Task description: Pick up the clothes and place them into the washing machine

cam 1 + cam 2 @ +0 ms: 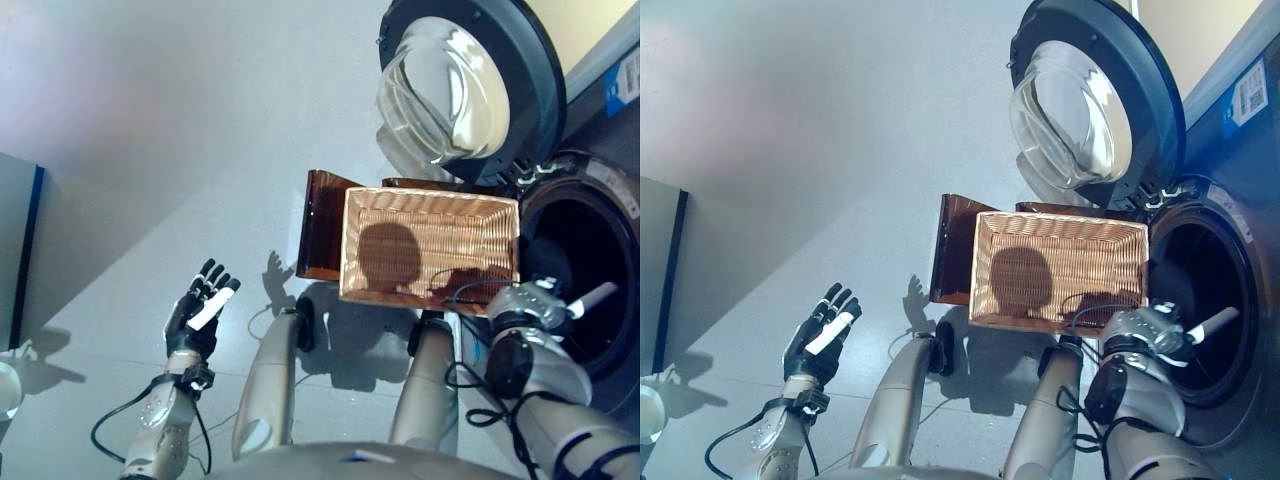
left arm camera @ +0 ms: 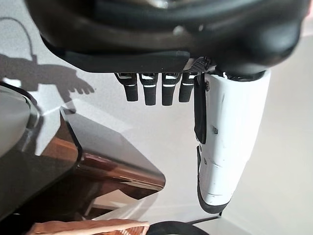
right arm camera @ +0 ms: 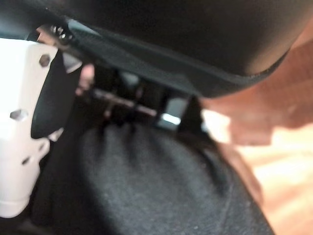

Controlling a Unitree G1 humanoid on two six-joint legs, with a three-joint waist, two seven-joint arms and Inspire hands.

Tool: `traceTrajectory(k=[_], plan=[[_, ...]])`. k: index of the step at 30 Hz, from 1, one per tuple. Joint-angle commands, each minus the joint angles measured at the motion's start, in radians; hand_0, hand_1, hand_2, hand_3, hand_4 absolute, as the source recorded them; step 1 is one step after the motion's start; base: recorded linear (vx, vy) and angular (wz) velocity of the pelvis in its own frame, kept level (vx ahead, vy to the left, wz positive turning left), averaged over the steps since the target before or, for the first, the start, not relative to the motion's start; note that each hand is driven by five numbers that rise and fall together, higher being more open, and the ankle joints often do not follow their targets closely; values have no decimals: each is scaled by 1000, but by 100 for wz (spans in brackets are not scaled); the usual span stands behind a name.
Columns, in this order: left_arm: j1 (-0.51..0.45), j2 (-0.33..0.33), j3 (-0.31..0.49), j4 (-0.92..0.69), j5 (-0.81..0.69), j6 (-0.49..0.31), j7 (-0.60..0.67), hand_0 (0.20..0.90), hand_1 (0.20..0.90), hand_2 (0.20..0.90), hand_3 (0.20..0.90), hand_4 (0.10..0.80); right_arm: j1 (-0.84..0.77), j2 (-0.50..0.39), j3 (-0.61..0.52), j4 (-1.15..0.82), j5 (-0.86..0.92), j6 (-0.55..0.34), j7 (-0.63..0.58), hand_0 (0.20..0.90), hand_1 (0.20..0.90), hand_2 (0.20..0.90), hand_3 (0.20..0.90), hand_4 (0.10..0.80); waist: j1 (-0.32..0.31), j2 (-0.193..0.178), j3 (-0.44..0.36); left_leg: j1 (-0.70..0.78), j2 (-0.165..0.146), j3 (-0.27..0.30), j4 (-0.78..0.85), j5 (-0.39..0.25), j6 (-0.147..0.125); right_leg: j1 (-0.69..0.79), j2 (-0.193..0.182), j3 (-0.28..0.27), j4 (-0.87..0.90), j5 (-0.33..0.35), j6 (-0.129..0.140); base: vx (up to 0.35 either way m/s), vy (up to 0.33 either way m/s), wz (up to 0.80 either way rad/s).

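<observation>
The shallow wicker basket [image 1: 440, 225] rests on the low dark brown box [image 1: 320, 225] in front of the washing machine, and its inside looks bare. My right hand [image 1: 530, 305] is at the basket's near right corner, beside the dark drum opening [image 1: 590, 260]. In the right wrist view its fingers are curled into a dark cloth [image 3: 146, 186], with wicker showing behind it. My left hand [image 1: 200, 305] is open and empty, held up over the floor to the left of the box. Its straight fingers [image 2: 151, 90] show in the left wrist view.
The round glass door [image 1: 460, 85] stands swung open behind the basket. A grey panel with a blue edge [image 1: 15, 250] stands at the far left, with a white object [image 1: 5, 390] below it. Grey floor lies around the box.
</observation>
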Motion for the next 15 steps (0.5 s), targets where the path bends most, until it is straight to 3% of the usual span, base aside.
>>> traceTrajectory(k=[1, 7, 8, 15], plan=[[26, 79, 37, -101, -12, -62, -15, 900, 900, 900, 900, 800, -46, -203, 6, 24, -103, -89, -25, 200, 200, 200, 200, 300, 14, 12, -26, -22, 10, -44, -110, 117, -38, 32, -2, -3, 29, 15, -56, 0, 0, 0], [35, 102, 39, -111, -19, -64, -19, 900, 900, 900, 900, 800, -72, -337, 13, 76, -114, -80, -55, 200, 200, 200, 200, 300, 14, 12, -43, -23, 12, -49, -108, 96, -44, 27, -4, 4, 37, -6, -49, 21, 1, 0], [40, 104, 42, -114, -25, -67, -19, 900, 900, 900, 900, 800, -71, -338, 17, 75, -120, -101, -67, 200, 200, 200, 200, 300, 13, 13, -39, -30, 14, -43, -109, 114, -42, 18, -5, 0, 34, 11, -54, 0, 0, 0], [33, 87, 46, -106, -28, -68, 10, 900, 900, 900, 900, 800, -58, -281, 25, 37, -132, -122, -91, 200, 200, 200, 200, 300, 3, 10, -42, -40, 18, -43, -84, 90, -45, 6, 5, 12, 57, -9, -60, 6, -3, -6]])
